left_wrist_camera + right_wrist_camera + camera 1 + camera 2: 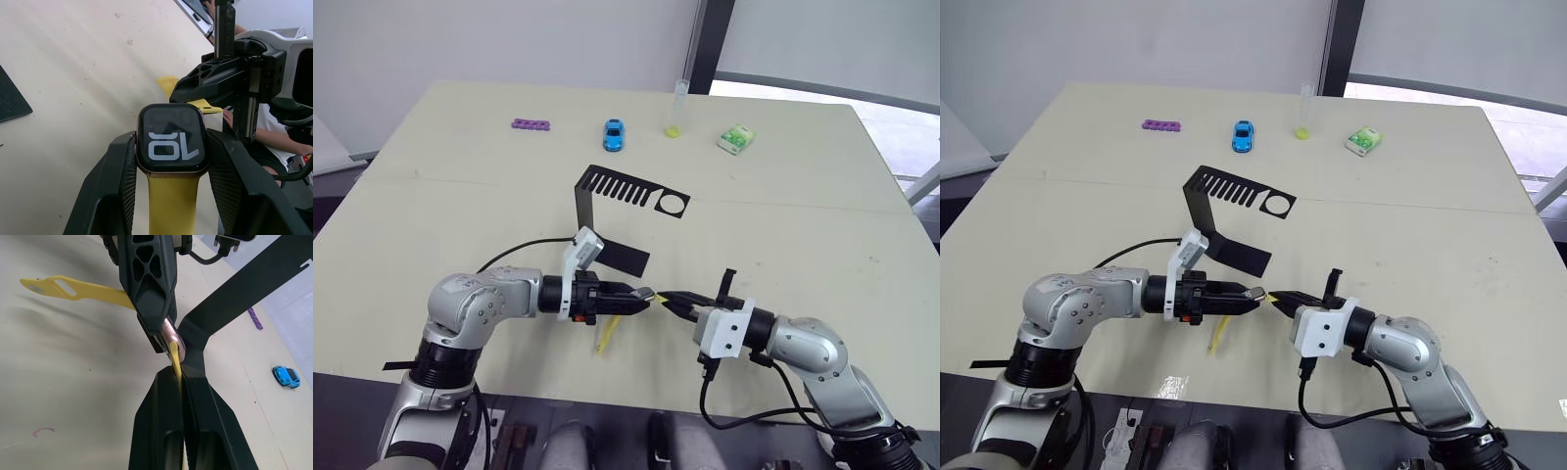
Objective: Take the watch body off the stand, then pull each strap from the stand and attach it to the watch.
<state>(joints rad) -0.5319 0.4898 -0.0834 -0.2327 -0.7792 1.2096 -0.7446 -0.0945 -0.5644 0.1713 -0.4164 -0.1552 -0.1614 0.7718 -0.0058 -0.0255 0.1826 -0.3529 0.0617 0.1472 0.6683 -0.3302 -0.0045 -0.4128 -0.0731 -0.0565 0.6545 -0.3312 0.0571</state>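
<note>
My left gripper (639, 294) is shut on the watch body (171, 139), a rose-gold rounded-square case with light marks on its screen. One yellow strap (171, 205) is joined to the case's near end and hangs toward the table (605, 336). My right gripper (178, 374) is shut on the second yellow strap (174, 355), whose tip meets the case's free end (172, 335). The two grippers face each other tip to tip a little above the table top, well in from its front edge. The black stand (607, 196) sits behind them with nothing on it.
Along the table's far side lie a purple piece (530, 124), a blue toy car (613, 134), a tube with a yellow-green bottom (677, 113) and a green packet (736, 138). A person (274, 142) sits beyond the table edge in the left wrist view.
</note>
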